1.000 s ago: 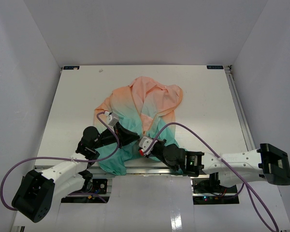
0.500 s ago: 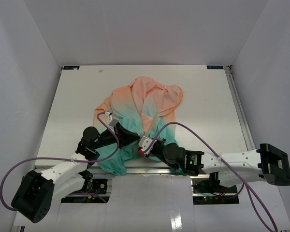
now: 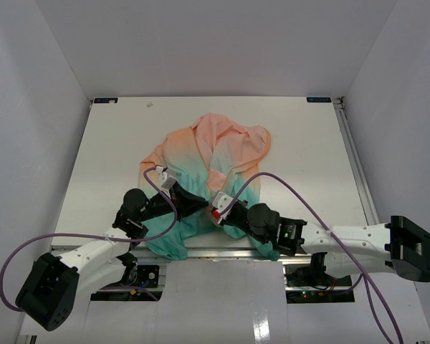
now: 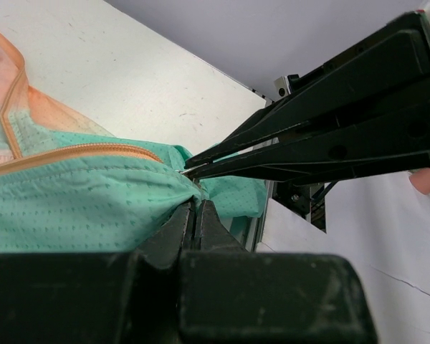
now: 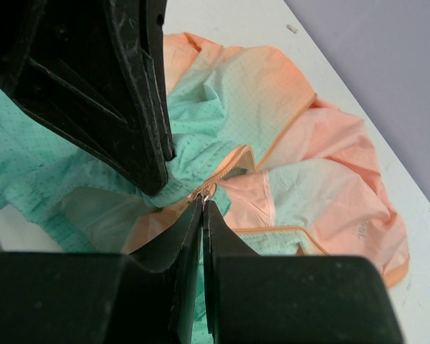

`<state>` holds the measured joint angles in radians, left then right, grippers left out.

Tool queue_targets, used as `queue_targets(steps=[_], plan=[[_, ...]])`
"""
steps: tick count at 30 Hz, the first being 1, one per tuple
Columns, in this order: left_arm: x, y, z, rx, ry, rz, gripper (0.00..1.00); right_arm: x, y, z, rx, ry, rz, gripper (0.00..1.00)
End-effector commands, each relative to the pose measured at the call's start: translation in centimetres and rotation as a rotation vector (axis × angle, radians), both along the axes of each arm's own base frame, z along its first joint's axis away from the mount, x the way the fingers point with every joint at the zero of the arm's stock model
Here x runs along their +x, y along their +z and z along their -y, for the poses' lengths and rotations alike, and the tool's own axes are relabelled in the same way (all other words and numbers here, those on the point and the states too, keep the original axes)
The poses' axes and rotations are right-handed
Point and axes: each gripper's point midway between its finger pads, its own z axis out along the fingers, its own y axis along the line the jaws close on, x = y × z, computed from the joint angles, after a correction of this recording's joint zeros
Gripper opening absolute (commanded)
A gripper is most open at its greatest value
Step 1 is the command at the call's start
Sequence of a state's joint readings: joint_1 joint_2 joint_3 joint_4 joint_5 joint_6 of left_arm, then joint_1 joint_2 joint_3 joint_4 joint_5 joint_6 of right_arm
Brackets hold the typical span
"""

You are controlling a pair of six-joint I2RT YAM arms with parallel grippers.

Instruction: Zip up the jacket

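So this looks like the very start of the zip: the jacket (image 3: 226,143) is lying crumpled on the surface (image 3: 115,143), and both hands meet at its bottom hem, right by the near edge next to the arm bases. The left hand (image 4: 196,211) is clenched on a fold of the teal fabric just beside the foot of the zipper, which I read as holding the hem down. The right hand (image 5: 203,208) is pinched tight too, and its tips look like they've got the little metal zipper pull (image 5: 204,192), though it's tiny so I wouldn't swear to it. The zipper seems barely run up, if at all. My guess for the next move is dragging the pull away from the robot along the orange zipper tape (image 4: 79,152) while the left hand keeps the hem taut. Otherwise the thin fabric will probably just bunch up and ride along. The jacket's long axis runs near to far, leaning a bit right. The teal hem points at the robot and the peach collar end points at the back wall.
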<state>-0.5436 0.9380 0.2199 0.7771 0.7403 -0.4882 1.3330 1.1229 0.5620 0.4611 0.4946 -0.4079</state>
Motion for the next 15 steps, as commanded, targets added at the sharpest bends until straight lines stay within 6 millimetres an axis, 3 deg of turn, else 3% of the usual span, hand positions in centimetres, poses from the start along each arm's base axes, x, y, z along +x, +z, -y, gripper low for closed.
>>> queue_targets(steps=[1, 5, 9, 13, 15], plan=[[-2.6, 1.2, 1.2, -0.007, -0.142, 0.049, 0.00, 1.4, 2.6, 0.5, 0.128, 0.011, 0.001, 0.08], [-2.6, 0.6, 1.5, 0.018, -0.149, 0.020, 0.00, 1.3, 3.0, 0.6, 0.146, 0.043, 0.003, 0.08], [-0.7, 0.6, 1.2, 0.050, -0.034, -0.010, 0.03, 0.5, 2.5, 0.1, 0.141, 0.095, -0.031, 0.08], [0.2, 2.4, 0.6, 0.019, 0.049, -0.005, 0.29, 0.0, 1.6, -0.4, 0.141, 0.119, -0.070, 0.08], [0.4, 2.5, 0.6, 0.022, 0.060, -0.021, 0.36, -0.2, 1.5, -0.6, 0.148, 0.125, -0.080, 0.08]])
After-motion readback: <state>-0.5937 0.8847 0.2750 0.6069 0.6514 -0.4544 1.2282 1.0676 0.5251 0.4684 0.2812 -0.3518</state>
